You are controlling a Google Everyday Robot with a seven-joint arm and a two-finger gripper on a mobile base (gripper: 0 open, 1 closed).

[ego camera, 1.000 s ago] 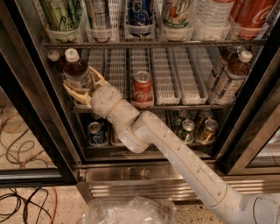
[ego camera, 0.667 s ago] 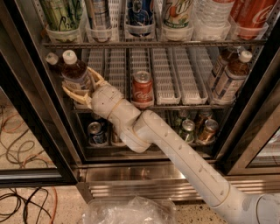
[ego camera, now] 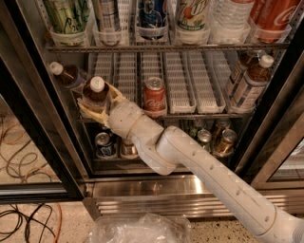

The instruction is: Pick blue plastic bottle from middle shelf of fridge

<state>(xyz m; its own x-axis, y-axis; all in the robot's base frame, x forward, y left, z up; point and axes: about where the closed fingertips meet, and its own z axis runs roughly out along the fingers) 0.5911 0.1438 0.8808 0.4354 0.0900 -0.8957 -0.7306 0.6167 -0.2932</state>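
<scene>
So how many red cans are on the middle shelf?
1. The can stands near the middle, just right of the gripper, which grips the bottle. More may hide behind.

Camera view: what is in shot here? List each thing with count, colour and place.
fridge: one, steel with black door frames, fills the view
middle shelf: one, white lane trays, centre
bottle: one, brown drink, white cap, left of middle shelf, tilted
other bottles: three, brown drink, two right of middle shelf; one far left, leaning
cola can: one, red, middle shelf centre
top-shelf drinks: six, mixed colours, one per lane
small cans: at least five, bottom shelf
cables: several, orange and black, floor left
plastic bag: one, clear, bottom edge
arm: one, white, from lower right
gripper: one, cream, closed on the bottle
</scene>
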